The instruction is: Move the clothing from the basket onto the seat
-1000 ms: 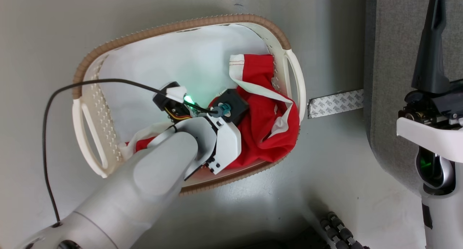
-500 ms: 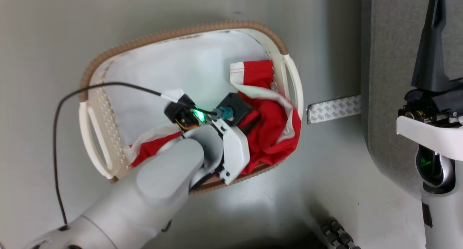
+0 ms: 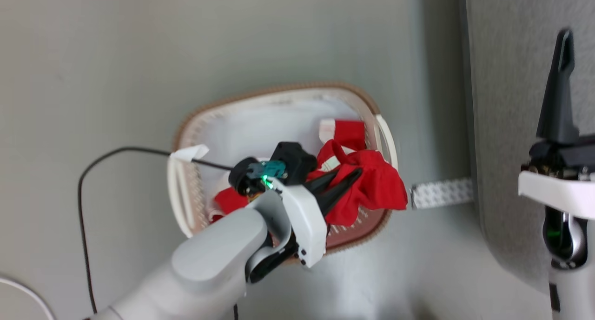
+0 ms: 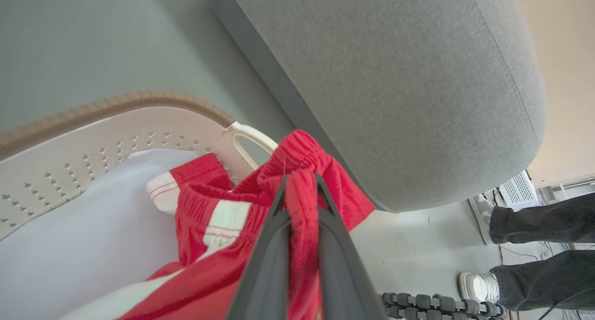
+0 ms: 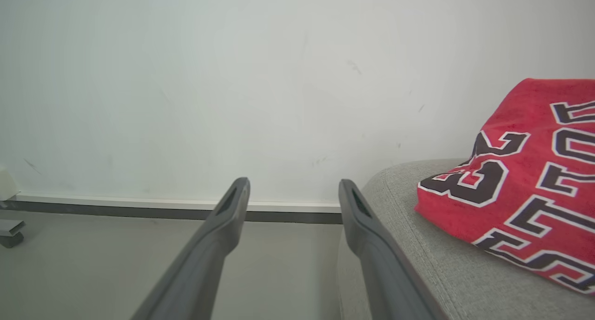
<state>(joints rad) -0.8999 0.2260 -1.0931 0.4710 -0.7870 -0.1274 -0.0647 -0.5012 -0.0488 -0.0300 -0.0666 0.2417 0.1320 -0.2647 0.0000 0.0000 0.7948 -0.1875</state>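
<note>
Grey floor [image 3: 93, 55], pale wall [image 5: 232, 78]. The basket [image 3: 279, 90] sits near the seat [image 3: 506, 101]. Above the basket the left gripper [image 3: 349, 173] clamps red clothing [image 3: 381, 190], and the right gripper [image 5: 294, 184] gapes empty.

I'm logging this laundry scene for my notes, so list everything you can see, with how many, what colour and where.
basket: one, white with brown rim, on the floor
cushion: one, pale white-blue, flat inside the basket
red garment: at least one, white-trimmed, bunched over the basket's rim
red jersey: one, black white-outlined 23, lying on the seat
seat: one, grey fabric, right of the basket
tape strip: one, white patterned, on the floor
cable: one, black, trailing to the left wrist
person's legs: two, dark trousers, white shoes, beyond the seat
left hand: one, dark fingers, shut on the red garment
right hand: one, dark fingers, open, by the seat's edge
</note>
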